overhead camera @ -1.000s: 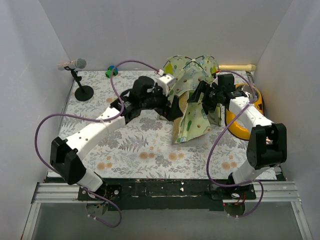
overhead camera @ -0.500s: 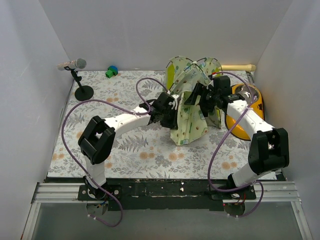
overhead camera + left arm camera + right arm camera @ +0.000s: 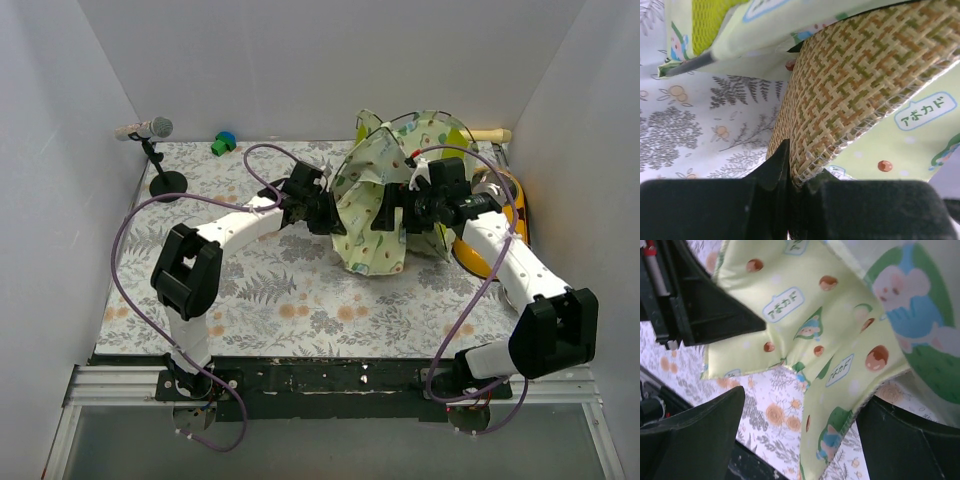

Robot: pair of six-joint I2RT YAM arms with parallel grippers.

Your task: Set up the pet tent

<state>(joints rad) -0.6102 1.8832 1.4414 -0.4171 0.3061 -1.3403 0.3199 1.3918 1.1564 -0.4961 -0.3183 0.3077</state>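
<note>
— Where is the pet tent?
— Just right of centre on the table, crumpled, with a gripper on either side.
— And the left gripper?
— Clamped on the edge of the woven mat beneath the tent fabric.
— The right gripper?
— Jaws spread wide, with a printed flap of the tent between its fingers.

The pet tent stands half-collapsed just left of the orange object. Its pale cream-green printed fabric bunches into upright, tilted folds, with thin black poles arching over the top. Lime mesh lining shows inside, and one fold drapes over a woven mat.
</note>
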